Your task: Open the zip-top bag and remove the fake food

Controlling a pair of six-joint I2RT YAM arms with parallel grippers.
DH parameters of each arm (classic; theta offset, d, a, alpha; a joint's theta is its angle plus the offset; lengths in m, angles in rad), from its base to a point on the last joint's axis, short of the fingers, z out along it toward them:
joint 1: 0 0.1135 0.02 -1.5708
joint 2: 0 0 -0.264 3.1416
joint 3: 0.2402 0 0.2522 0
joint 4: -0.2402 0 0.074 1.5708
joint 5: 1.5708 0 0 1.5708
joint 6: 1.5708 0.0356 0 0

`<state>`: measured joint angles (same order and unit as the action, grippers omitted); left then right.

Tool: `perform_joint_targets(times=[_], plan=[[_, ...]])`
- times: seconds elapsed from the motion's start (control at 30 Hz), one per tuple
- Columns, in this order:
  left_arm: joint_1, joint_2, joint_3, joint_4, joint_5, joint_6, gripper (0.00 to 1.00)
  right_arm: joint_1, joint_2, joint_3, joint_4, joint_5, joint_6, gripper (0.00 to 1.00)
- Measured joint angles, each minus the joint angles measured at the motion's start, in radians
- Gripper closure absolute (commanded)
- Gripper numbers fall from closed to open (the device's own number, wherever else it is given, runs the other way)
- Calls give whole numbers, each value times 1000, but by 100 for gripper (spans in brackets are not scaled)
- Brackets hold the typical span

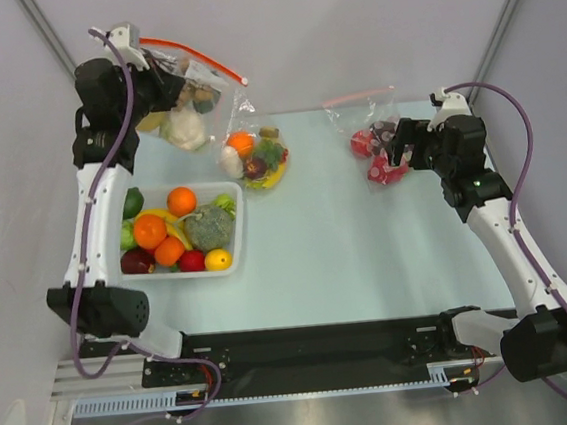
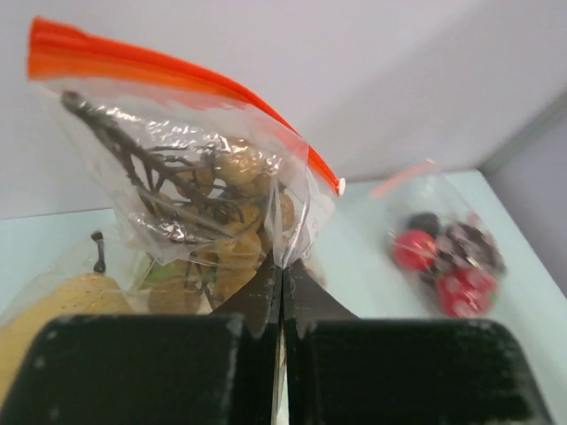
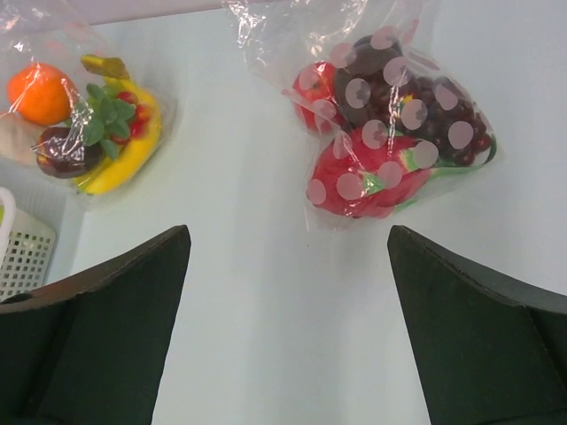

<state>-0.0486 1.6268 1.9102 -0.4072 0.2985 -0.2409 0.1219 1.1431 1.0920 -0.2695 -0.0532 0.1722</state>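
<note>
Your left end effector (image 2: 282, 270) is clamped on the zip-top bag (image 2: 195, 168), your right end effector (image 3: 285, 243) gapes wide by the red-toy bag (image 3: 381, 133): close there and you grab only air.

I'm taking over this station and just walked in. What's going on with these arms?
The left gripper is shut on the zip-top bag, holding it up at the far left with the fake food inside it. The right gripper is open and hovers above a bag of red and purple toys, touching nothing.
</note>
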Motion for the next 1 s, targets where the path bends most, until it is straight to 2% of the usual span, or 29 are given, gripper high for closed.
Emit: perform_joint_targets(times=[0.33, 0.5, 0.6, 0.77, 1.0], plan=[[-158, -441, -409, 61, 164, 9, 100, 0, -38, 0, -11, -82, 16, 0], [-305, -555, -568, 97, 207, -14, 100, 0, -67, -34, -5, -139, 37, 0], [-417, -560, -655, 143, 190, -23, 100, 0, -98, -77, -2, -167, 45, 0], [-583, -479, -801, 238, 69, -35, 100, 0, -152, -138, -3, -169, 64, 0], [-667, -255, -936, 328, -139, -148, 100, 0, -179, -200, -18, -145, 76, 0]])
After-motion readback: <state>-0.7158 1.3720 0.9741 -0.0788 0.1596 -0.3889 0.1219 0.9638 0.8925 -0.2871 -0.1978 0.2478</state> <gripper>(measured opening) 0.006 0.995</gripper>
